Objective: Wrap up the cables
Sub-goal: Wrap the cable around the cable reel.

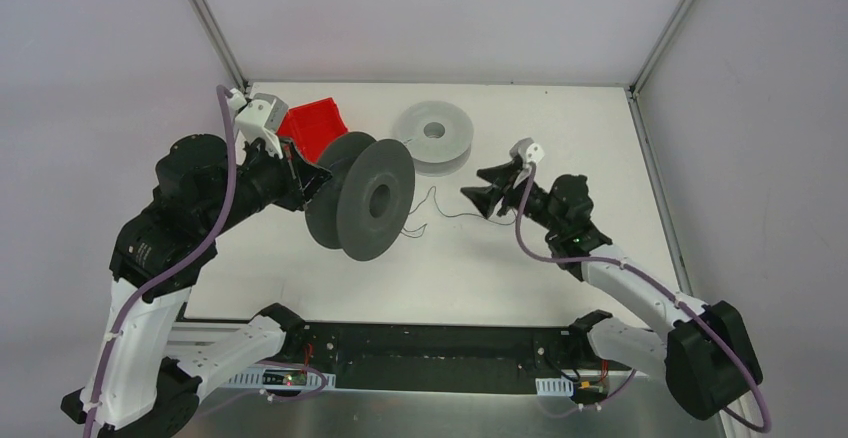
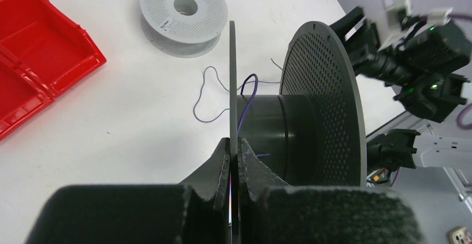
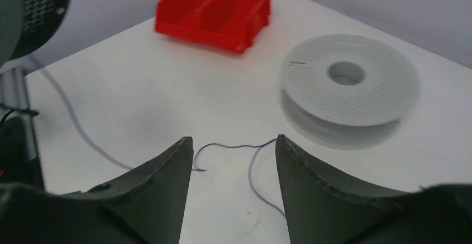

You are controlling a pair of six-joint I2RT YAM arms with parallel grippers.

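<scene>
Dark cable [image 3: 239, 146] trails rightward from dark grey spool [image 1: 350, 208] toward right gripper [image 1: 472, 183], its fingers apart. Left gripper [image 2: 234, 144] clamps the spool's flange.

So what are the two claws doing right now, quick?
Left gripper: shut on one flange of the dark grey spool.
Right gripper: open, holding nothing.

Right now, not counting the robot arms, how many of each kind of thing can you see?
Spools: 2, the dark grey spool and the light grey spool
Bins: 1, the red bin
Cables: 1, the thin dark cable
Total: 4
</scene>
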